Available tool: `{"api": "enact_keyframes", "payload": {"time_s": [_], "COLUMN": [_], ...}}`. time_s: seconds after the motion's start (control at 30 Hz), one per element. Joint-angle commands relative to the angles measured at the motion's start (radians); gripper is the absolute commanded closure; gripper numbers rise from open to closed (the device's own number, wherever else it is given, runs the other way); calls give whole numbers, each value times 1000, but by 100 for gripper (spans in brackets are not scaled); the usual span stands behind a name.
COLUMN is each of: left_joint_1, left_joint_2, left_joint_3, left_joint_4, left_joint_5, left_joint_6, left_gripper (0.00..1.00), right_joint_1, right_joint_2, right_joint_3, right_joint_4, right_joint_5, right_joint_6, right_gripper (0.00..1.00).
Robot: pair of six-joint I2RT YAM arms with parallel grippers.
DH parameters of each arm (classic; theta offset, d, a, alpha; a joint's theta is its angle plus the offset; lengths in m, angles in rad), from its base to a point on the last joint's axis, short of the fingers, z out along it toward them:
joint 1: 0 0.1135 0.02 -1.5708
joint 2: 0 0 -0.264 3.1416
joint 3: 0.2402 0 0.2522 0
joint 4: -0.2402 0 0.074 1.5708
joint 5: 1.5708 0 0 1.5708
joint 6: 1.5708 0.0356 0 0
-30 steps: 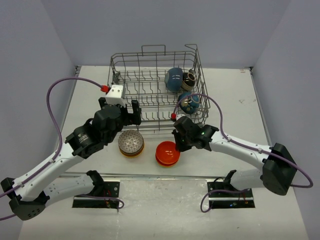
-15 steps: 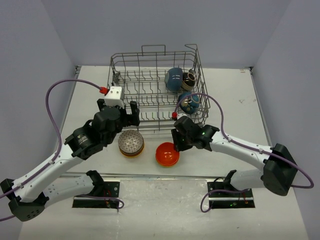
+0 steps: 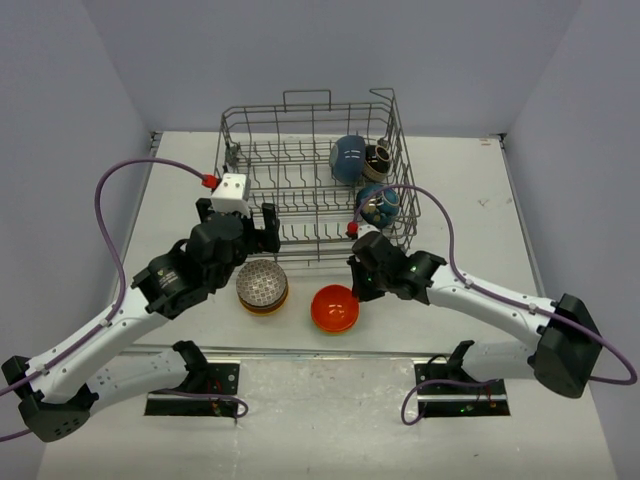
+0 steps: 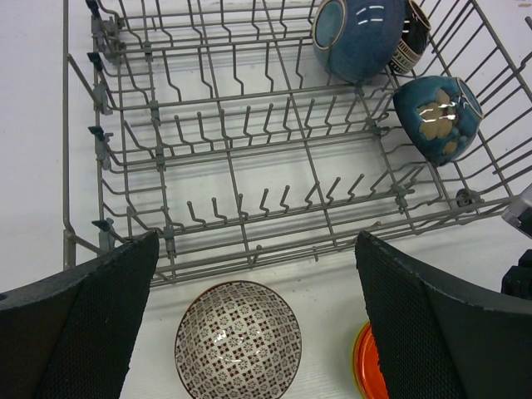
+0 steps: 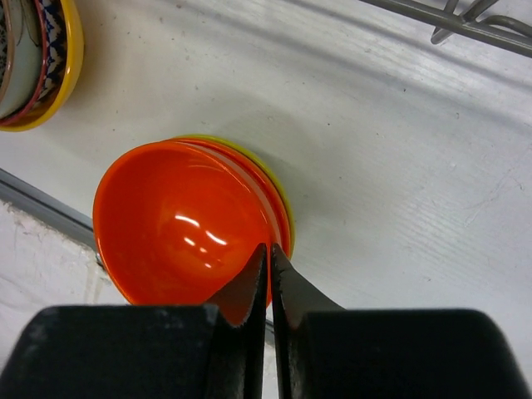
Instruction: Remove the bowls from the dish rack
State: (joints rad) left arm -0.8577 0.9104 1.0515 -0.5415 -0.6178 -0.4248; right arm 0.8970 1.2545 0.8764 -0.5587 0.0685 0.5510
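Three bowls (image 3: pixel 348 158) sit in the dish rack (image 3: pixel 290 195). Right gripper (image 5: pixel 268 249) pinches the orange bowl (image 5: pixel 174 224) by its rim just in front; left gripper (image 4: pixel 258 241) gapes wide. Release gently, lift straight up.

White table (image 3: pixel 470 190); plain pale lavender walls (image 3: pixel 330 50) on three sides.
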Motion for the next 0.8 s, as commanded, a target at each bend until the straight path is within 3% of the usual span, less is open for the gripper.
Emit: {"api": "enact_keyframes", "payload": {"time_s": [0.0, 0.3, 0.57, 0.77], "left_joint_1": [3, 3, 3, 3], "left_joint_2": [-1, -5, -7, -57], "left_joint_3": [1, 4, 8, 21], "left_joint_4": [20, 11, -43, -165], "left_joint_5": [-22, -39, -127, -195], "left_joint_6": [20, 23, -41, -106], "left_gripper": [0, 0, 0, 0], "right_joint_1": [6, 6, -16, -246], "right_joint_2": [23, -10, -119, -52], "right_joint_3": [-10, 9, 220, 416], "right_joint_4": [25, 7, -95, -80], "right_joint_5": [11, 34, 105, 22], "right_joint_6": [4, 6, -78, -173], "right_gripper": [97, 100, 96, 85]}}
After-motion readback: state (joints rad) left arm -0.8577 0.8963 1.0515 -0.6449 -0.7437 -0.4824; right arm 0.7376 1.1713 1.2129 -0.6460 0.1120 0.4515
